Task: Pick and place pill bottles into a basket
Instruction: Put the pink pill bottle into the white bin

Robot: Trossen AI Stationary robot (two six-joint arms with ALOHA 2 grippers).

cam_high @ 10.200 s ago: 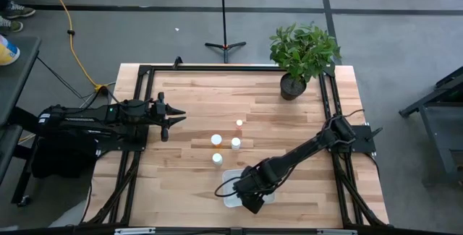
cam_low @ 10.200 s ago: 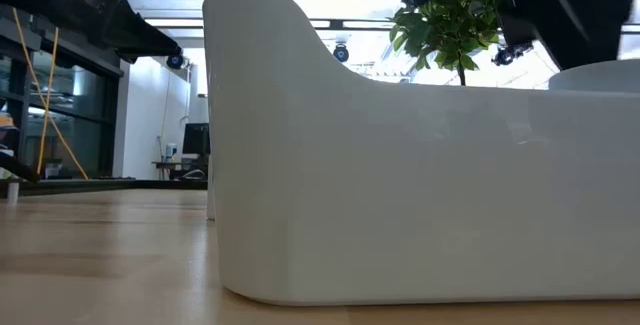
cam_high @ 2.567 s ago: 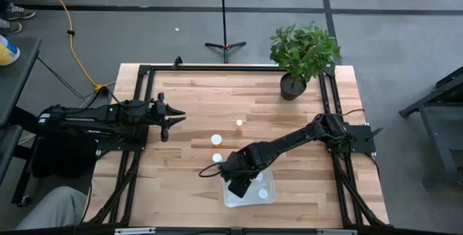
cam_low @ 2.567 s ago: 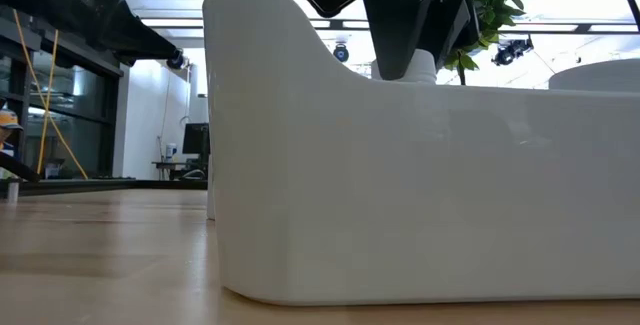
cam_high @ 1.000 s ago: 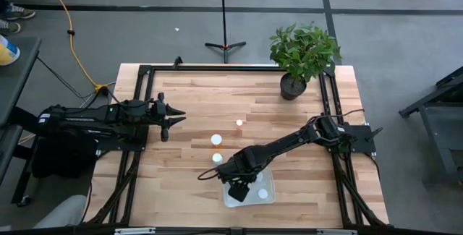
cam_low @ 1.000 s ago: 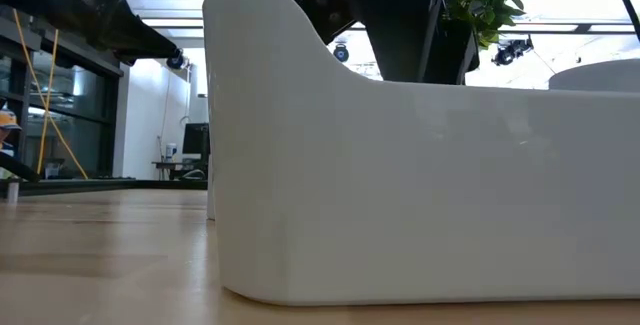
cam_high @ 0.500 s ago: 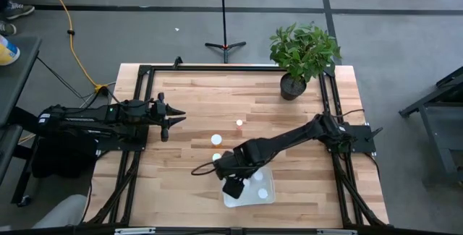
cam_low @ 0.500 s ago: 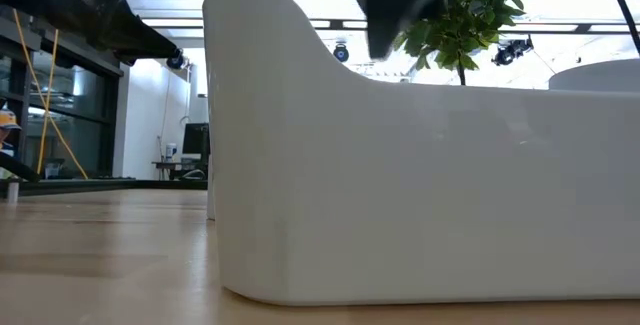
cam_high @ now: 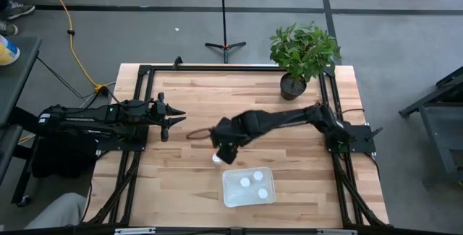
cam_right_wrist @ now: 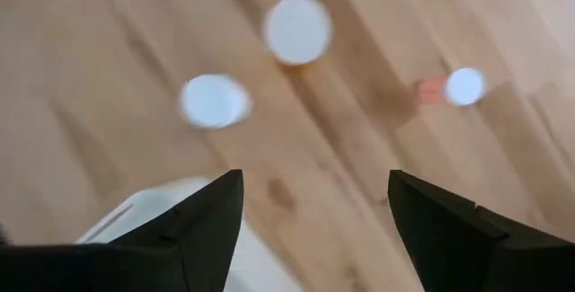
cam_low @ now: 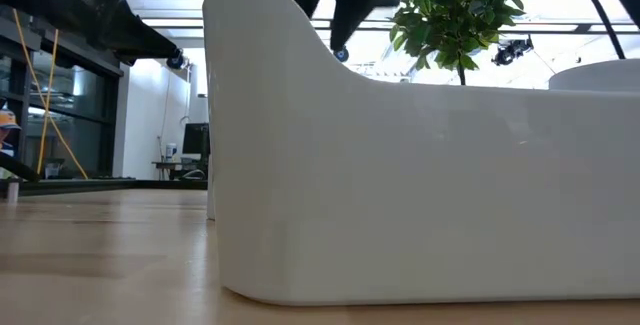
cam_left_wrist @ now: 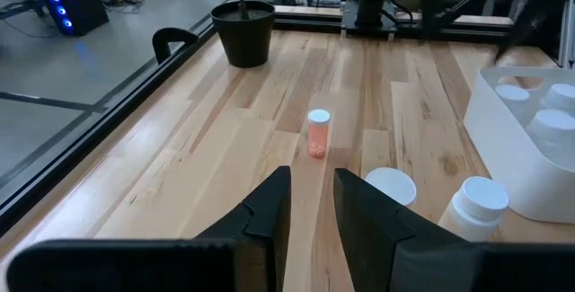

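pretty even overhead light, soft shadows on the table. right wrist view's all motion blur, low view blown out behind the near basket wall.

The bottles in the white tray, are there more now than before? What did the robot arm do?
Yes. The basket now holds three pill bottles; the earliest picture showed fewer, with four out on the table. The right gripper dropped one in, rose with open fingers, and swung back over the three remaining bottles. The left gripper, the plant and the orange-tinged bottle stayed put.
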